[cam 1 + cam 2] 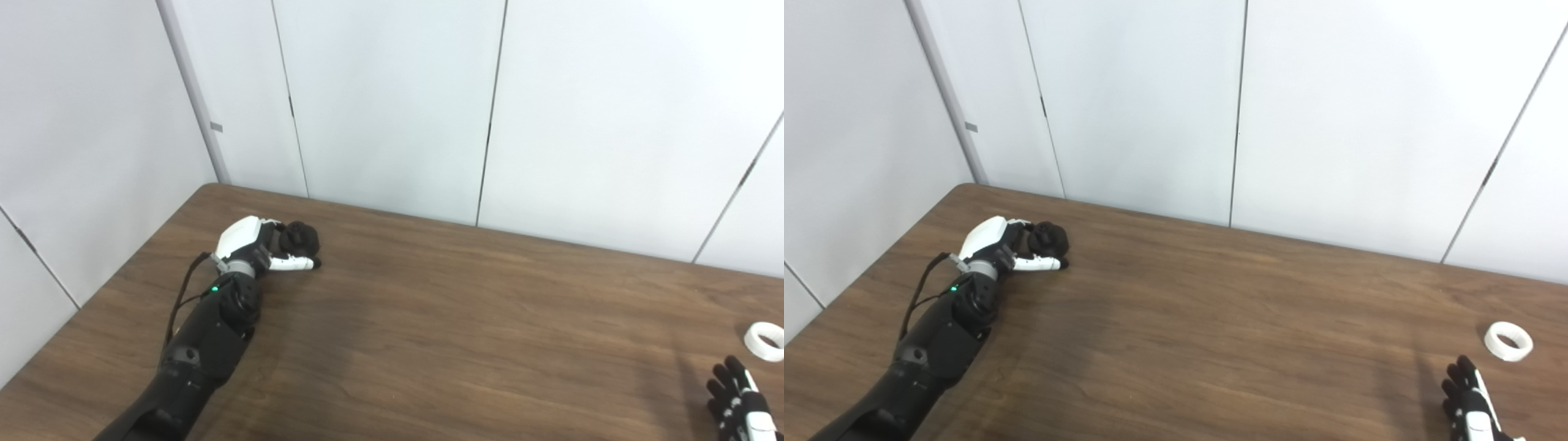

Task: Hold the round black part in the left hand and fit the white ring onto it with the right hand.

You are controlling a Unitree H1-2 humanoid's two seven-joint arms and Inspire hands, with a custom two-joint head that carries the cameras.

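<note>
The round black part [301, 237] rests on the wooden table [429, 318] at the far left. My left hand [254, 245] is closed around it, with its fingers curled over the part and its thumb along the near side. The part also shows in the right eye view [1048, 237]. The white ring [765, 340] lies flat on the table at the far right, also seen in the right eye view [1508, 340]. My right hand [1470, 404] is low at the bottom right edge, just short of the ring and apart from it, with its fingers spread and holding nothing.
White wall panels [392, 104] stand right behind the table's far edge and along its left side. A black cable [180, 294] runs along my left forearm.
</note>
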